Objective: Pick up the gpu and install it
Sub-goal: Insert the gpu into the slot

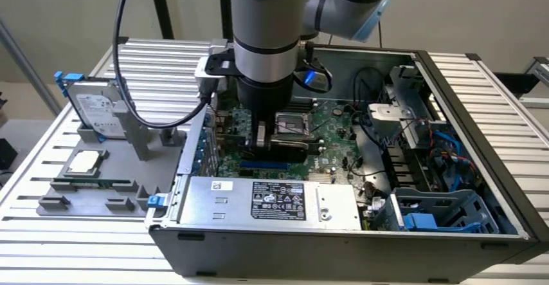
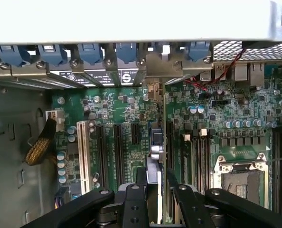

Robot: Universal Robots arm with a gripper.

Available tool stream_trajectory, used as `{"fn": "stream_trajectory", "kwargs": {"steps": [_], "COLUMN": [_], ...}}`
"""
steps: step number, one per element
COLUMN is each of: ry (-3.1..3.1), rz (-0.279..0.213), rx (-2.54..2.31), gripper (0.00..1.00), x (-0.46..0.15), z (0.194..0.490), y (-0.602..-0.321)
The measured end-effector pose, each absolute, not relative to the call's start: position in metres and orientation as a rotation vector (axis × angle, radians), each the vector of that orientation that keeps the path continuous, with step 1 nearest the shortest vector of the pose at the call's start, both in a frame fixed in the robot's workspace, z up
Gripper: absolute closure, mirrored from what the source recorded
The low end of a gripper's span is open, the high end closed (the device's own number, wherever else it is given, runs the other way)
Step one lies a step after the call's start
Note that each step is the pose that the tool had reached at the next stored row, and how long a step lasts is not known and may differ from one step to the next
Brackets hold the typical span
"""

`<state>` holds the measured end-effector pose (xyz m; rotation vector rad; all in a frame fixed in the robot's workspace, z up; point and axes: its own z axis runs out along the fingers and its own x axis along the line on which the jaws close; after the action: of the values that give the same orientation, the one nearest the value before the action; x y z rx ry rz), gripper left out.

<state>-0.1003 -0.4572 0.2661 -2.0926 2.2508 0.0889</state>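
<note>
1. Step, as we judge it: install. Pick-up is done; the gripper (image 2: 155, 192) is down inside the case (image 1: 343, 253), over the motherboard (image 2: 108, 107).
2. The jaws are clamped on the gpu (image 2: 155, 140), 1 finger on each face. We see the card edge-on and upright, running from the gripper to the rear wall, with its bracket (image 2: 153, 90) at the rear slot openings.
3. It stands between the black slots (image 2: 117, 152) and the CPU socket (image 2: 240, 183), apart from the socket.
4. Our read: seating calls for the card edge in line with its slot, the bracket in the rear gap, the card upright, and a straight press.
5. Hidden: the slot under the card, so we cannot tell whether the contacts touch it or are partly in. In the exterior view the arm (image 1: 266, 27) covers most of the card.
</note>
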Motion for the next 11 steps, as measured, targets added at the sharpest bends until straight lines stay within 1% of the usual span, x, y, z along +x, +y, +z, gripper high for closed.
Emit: {"fn": "stream_trajectory", "kwargs": {"steps": [5, 11], "ry": [2.256, 2.257], "rz": [0.1, 0.1], "rx": [-2.097, -2.097], "gripper": [1.0, 1.0], "x": [-0.1003, -0.1003], "z": [0.2662, 0.2662], "y": [-0.458, -0.4581]}}
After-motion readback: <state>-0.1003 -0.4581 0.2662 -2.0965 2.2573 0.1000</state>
